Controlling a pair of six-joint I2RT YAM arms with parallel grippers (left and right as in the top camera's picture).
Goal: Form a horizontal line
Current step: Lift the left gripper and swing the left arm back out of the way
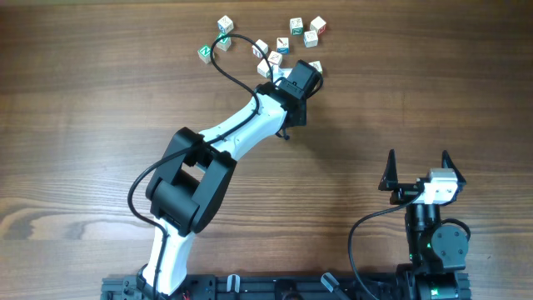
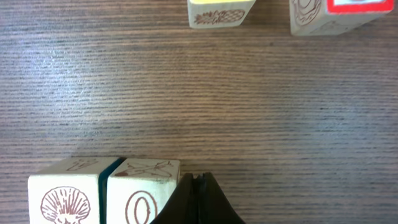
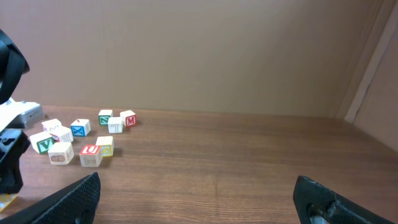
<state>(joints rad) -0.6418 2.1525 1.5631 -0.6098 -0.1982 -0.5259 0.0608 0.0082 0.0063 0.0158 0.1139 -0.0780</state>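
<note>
In the left wrist view my left gripper is shut and empty, its tips against the right side of a pale cube with a brown "O". That cube touches a pale shell cube on its left, and the two form a short row. A yellowish cube and a red-framed cube stand apart at the top edge. I see no full row of three touching cubes. From overhead the left gripper sits among the cubes and covers this pair. My right gripper is open and empty, far from the cubes.
Several loose letter cubes lie scattered at the table's far side, among them a green one, a red one and a white one. They also show far left in the right wrist view. The left arm's black cable loops over them.
</note>
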